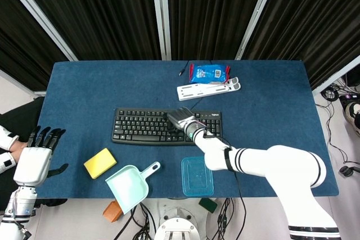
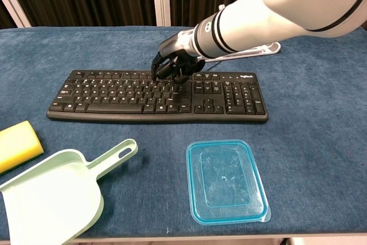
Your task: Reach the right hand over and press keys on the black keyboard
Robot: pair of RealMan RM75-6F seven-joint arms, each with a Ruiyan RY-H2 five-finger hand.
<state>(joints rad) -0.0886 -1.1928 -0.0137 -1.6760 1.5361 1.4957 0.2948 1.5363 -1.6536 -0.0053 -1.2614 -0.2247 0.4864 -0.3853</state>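
A blue cloth table (image 1: 84, 88) stands before black curtains (image 1: 112, 9). The keyboard (image 2: 114, 93) lies at its middle. The right hand (image 2: 174, 64), fingers curled downward, rests on the upper key rows, hiding them. The left hand (image 1: 35, 158), spread, hangs off the table's edge.

**Bystanders on the blue table**

A yellow sponge (image 1: 100, 163) lies near the front left edge of the table (image 1: 79, 99), with a pale green dustpan (image 1: 130, 184) just right of it, handle pointing up and to the right. A clear blue lid (image 2: 226, 181) lies flat near the front edge, right of the dustpan. At the back, a blue packet (image 1: 209, 73) rests just behind a white stand (image 1: 208, 89), possibly touching it. An orange block (image 1: 112, 211) and a green one (image 1: 207, 204) show below the table's front edge.
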